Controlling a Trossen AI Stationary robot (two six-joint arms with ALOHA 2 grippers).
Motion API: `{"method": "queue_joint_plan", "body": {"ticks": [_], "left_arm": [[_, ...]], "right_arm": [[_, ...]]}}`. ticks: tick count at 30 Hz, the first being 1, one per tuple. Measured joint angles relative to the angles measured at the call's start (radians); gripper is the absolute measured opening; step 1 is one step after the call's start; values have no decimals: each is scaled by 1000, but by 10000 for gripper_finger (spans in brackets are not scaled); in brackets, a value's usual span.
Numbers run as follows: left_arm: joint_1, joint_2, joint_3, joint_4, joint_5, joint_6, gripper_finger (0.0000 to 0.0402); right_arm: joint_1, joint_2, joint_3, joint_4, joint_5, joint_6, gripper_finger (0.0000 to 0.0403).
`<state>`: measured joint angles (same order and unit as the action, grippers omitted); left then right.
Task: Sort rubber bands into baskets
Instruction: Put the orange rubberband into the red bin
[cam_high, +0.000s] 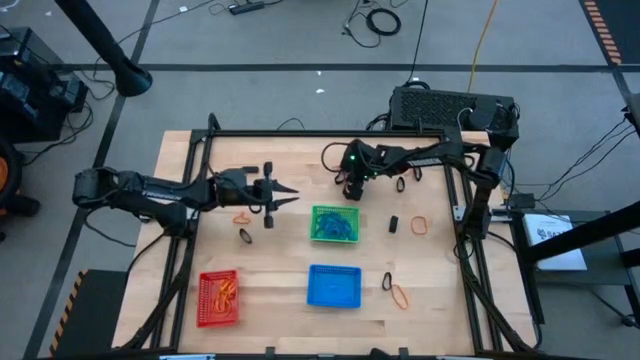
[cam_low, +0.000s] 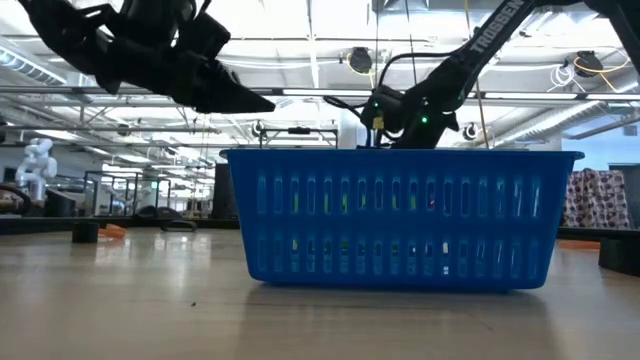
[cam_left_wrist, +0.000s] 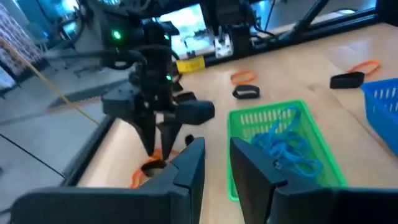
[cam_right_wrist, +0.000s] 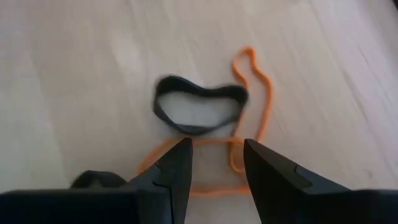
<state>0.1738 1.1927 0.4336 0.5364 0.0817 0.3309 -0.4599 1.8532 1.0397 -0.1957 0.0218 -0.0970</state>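
Carefully, my right gripper (cam_right_wrist: 214, 163), fingers parted and empty, should straddle only the orange band (cam_right_wrist: 252, 134), not the black band (cam_right_wrist: 198, 107).

Robotics lab, large open hall with ceiling trusses (cam_low: 300, 95) and strip lights, white humanoid robot (cam_low: 35, 165) in background, cables (cam_high: 380, 20) across taped grey floor

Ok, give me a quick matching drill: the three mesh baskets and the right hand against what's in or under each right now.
Things:
1. green plastic mesh basket
2. red plastic mesh basket
3. blue plastic mesh basket
4. right hand

States:
a. orange rubber bands inside
b. no bands visible inside
c. blue rubber bands inside
d. open above an orange and a black band

Pairs: 1-c, 2-a, 3-b, 4-d
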Motion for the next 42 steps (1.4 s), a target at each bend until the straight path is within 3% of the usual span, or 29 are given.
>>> {"method": "queue_joint_plan", "body": {"ticks": [9, 15, 27, 36, 42], "left_arm": [[47, 75, -29, 198, 128, 53, 84], [56, 148, -29, 261, 161, 103, 84], [103, 164, -28, 200, 194, 93, 84], [101, 184, -28, 162, 207, 34, 84], [101, 251, -28, 219, 207, -8, 84]], "right_arm": [[-19, 109, 63, -75, -21, 59, 101], [-19, 103, 137, -150, 25, 56, 12], [-24, -134, 174, -219, 55, 29, 1], [6, -174, 175, -257, -202, 58, 0], [36, -170, 172, -272, -207, 63, 0]]}}
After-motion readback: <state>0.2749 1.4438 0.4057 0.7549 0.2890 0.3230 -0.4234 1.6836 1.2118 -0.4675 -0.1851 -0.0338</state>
